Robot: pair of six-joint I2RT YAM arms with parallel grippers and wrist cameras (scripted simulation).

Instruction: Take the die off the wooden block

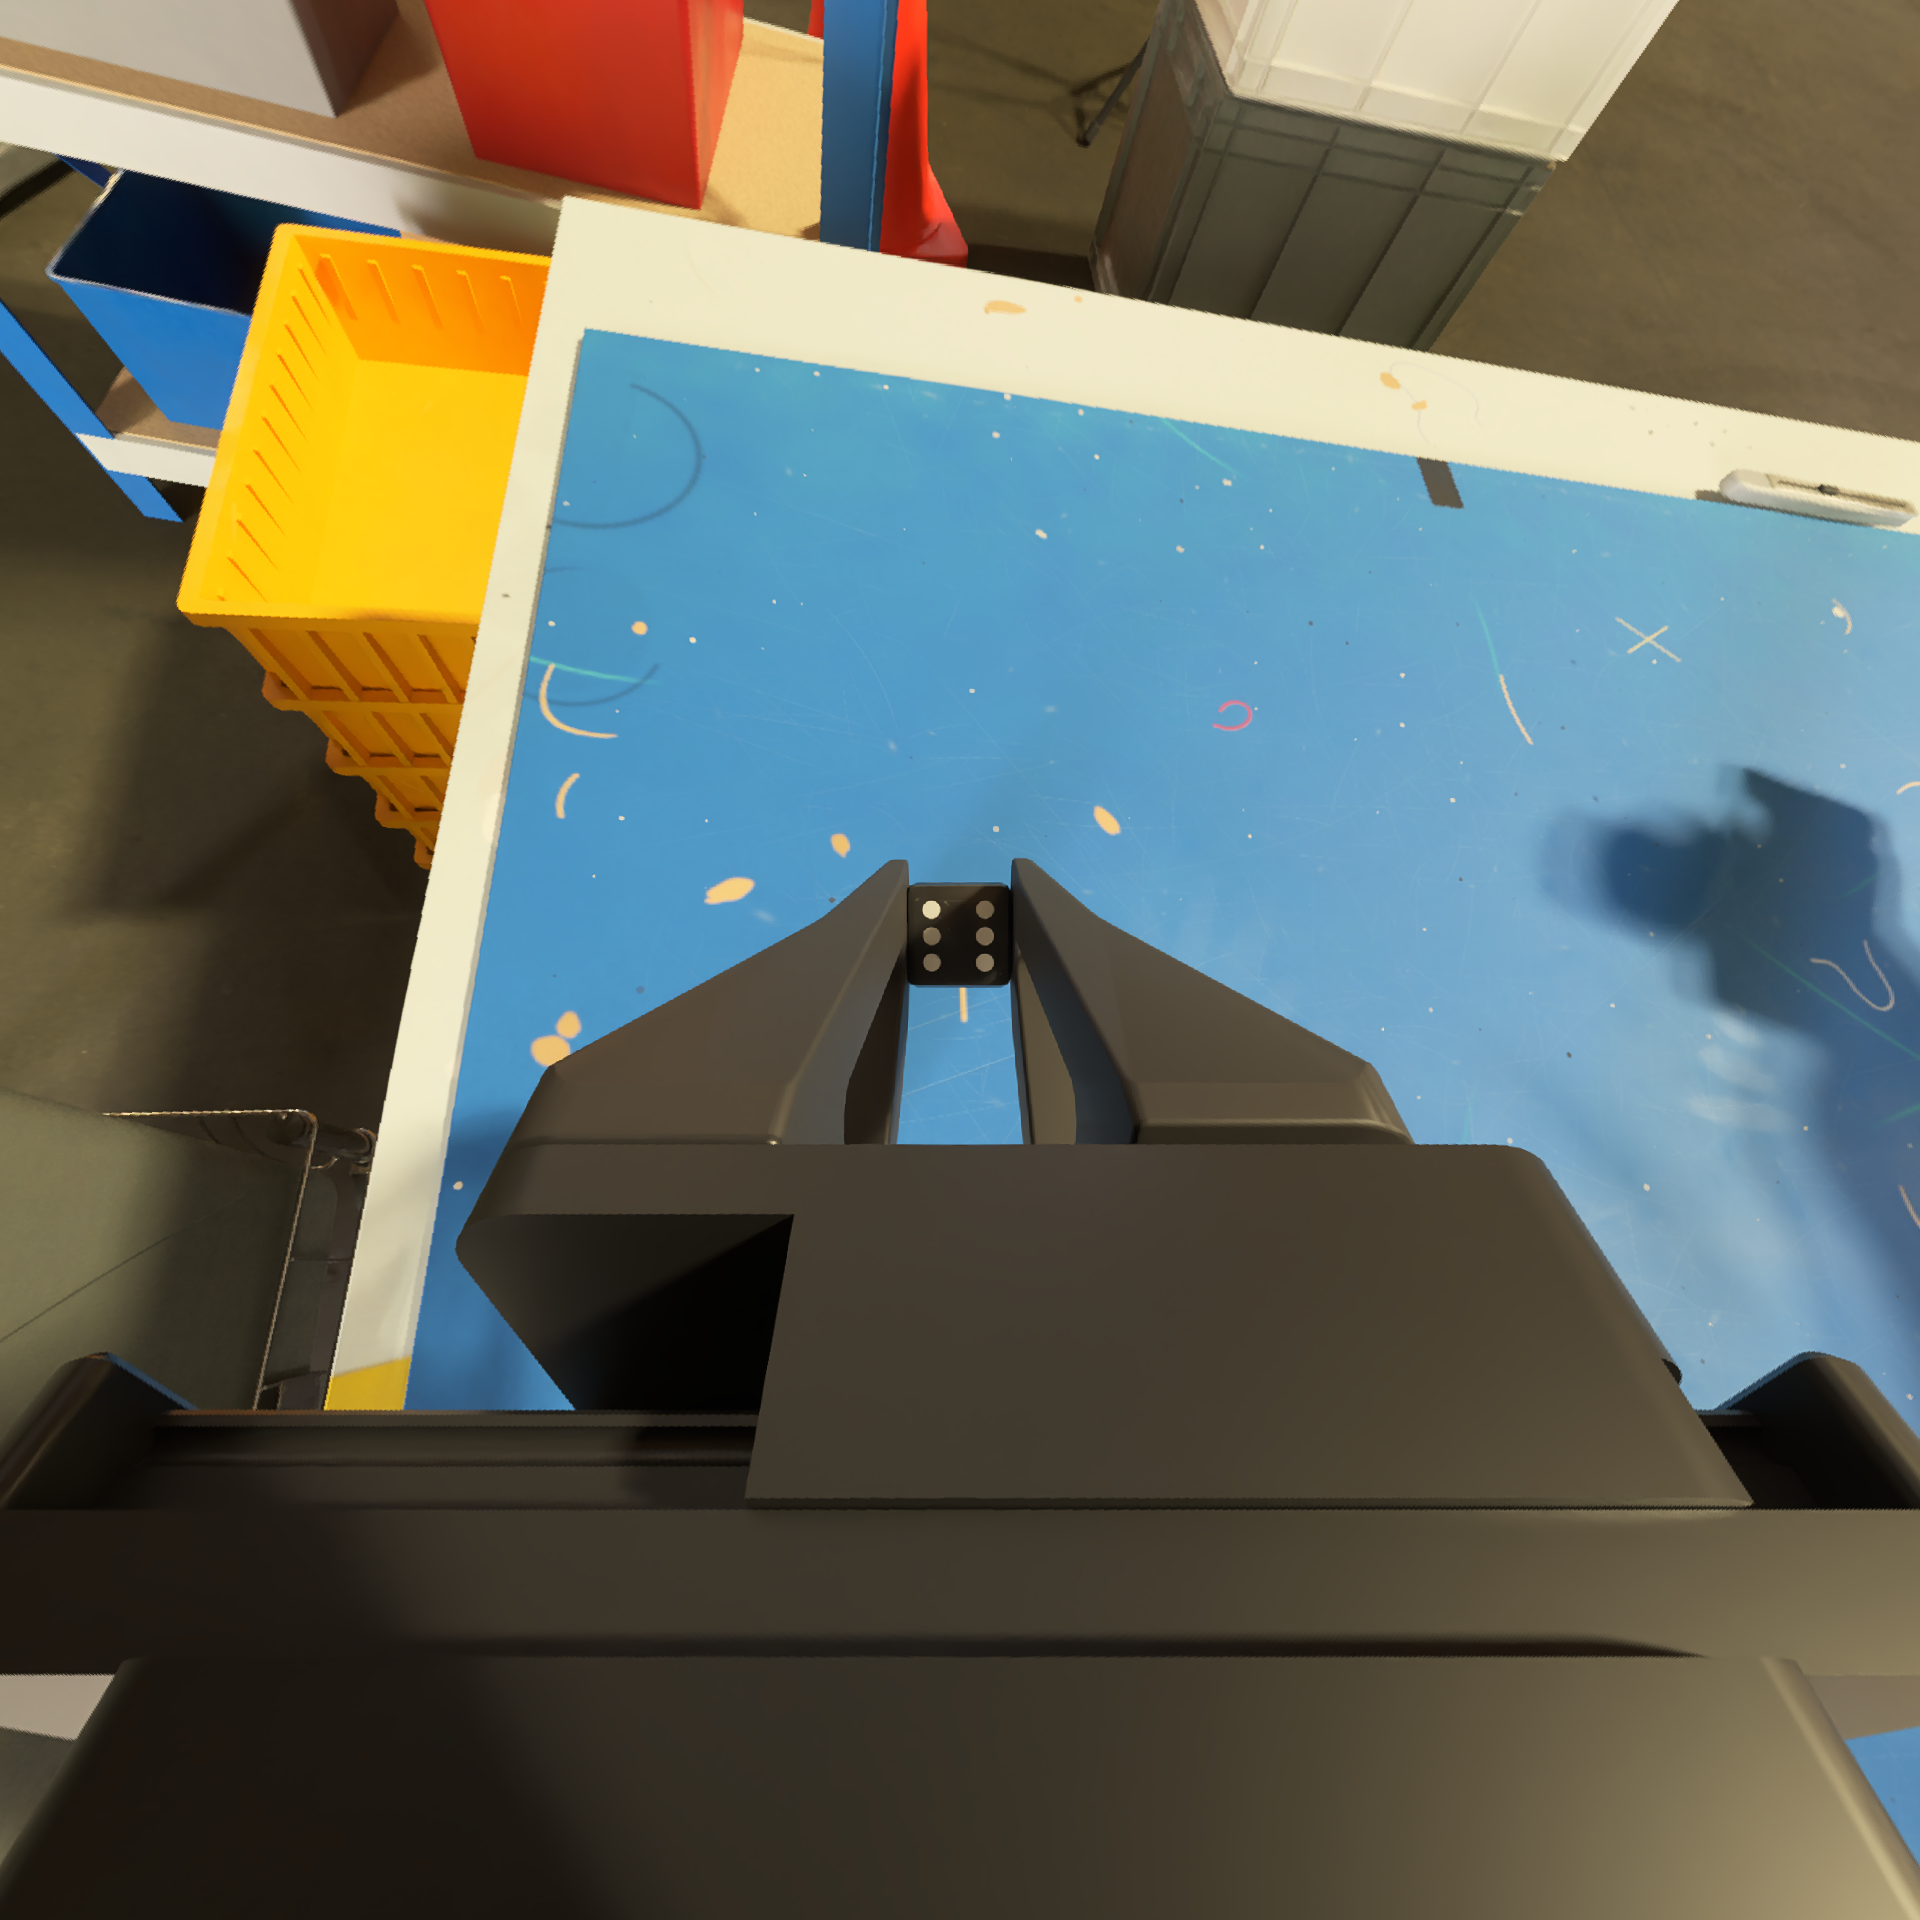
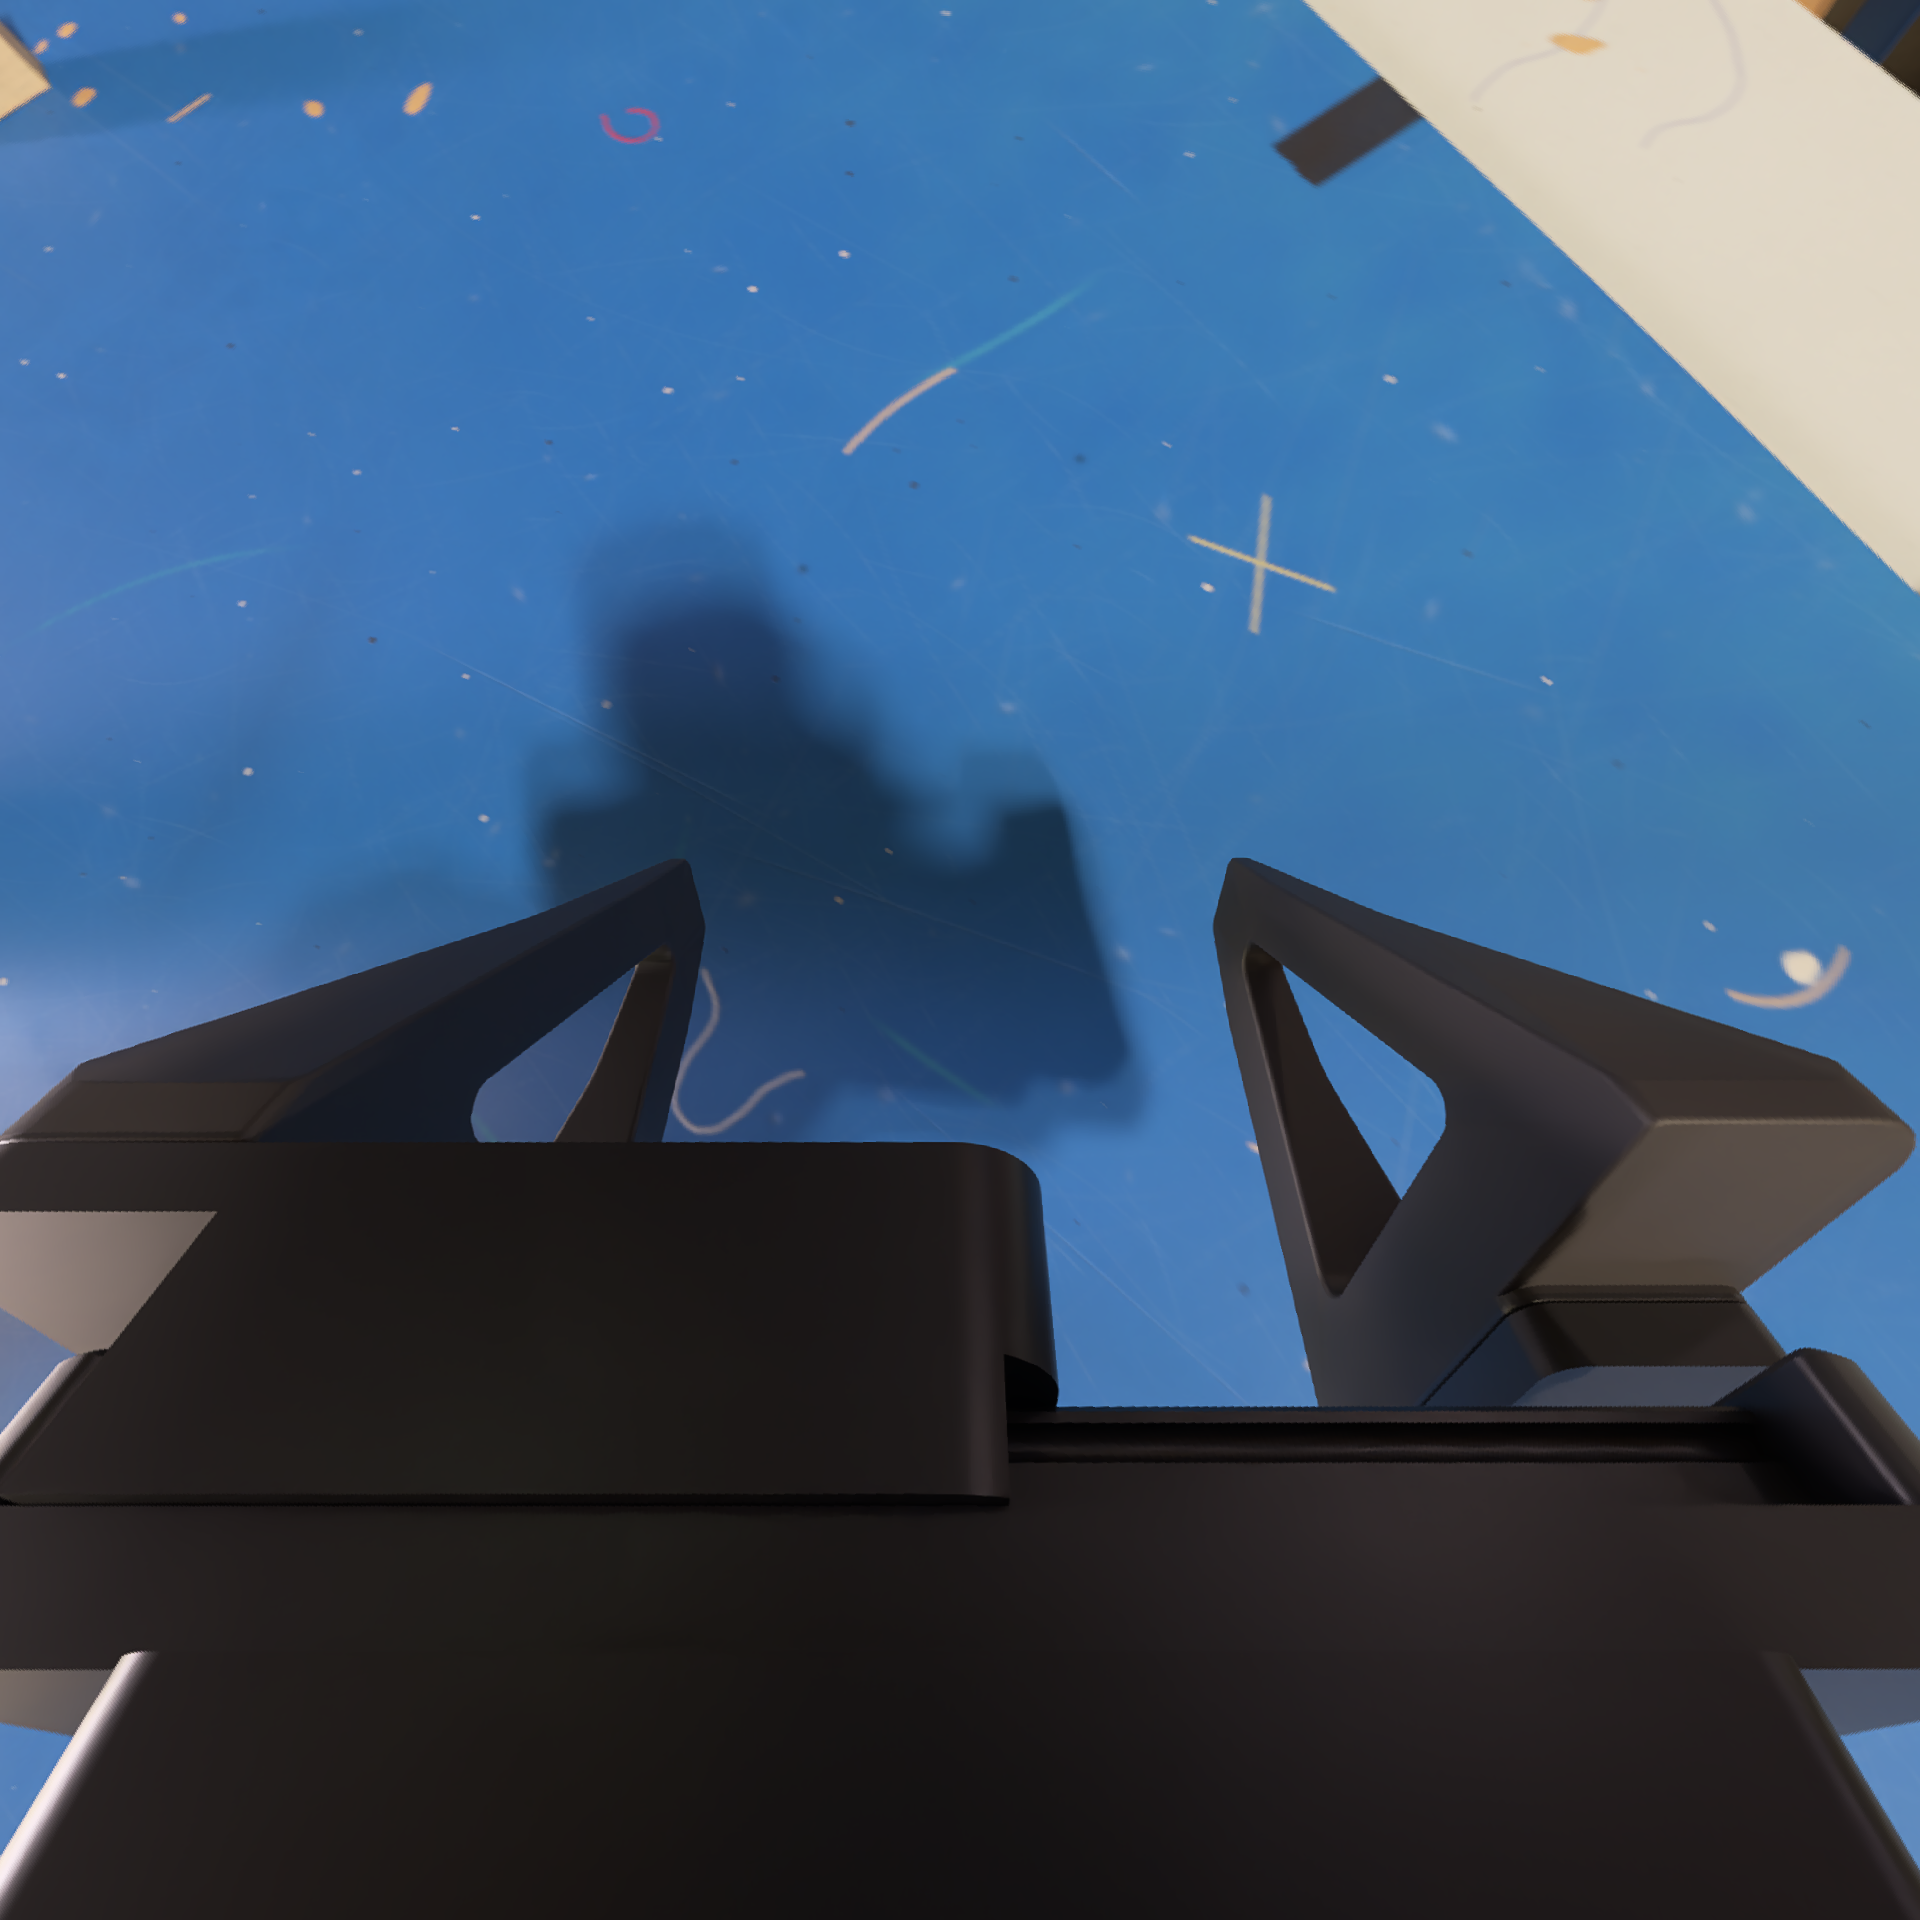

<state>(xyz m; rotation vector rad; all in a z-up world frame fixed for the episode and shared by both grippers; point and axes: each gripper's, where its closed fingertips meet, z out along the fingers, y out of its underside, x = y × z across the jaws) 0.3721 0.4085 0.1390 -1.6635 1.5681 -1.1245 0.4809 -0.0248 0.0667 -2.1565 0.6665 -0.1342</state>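
2 claws, left claw (image 1: 959,883) pinching die (image 1: 958,935)

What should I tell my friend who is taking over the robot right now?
Left gripper: shut on the black die, held above the blue mat, six-dot face toward the camera.
Right gripper: open, empty, above bare mat.
Wooden block: maybe the tan corner at the right wrist view's top-left edge; too little shows to be sure.
Done: the die appears lifted off the block.
Left: probably set the die down on the mat and let go.
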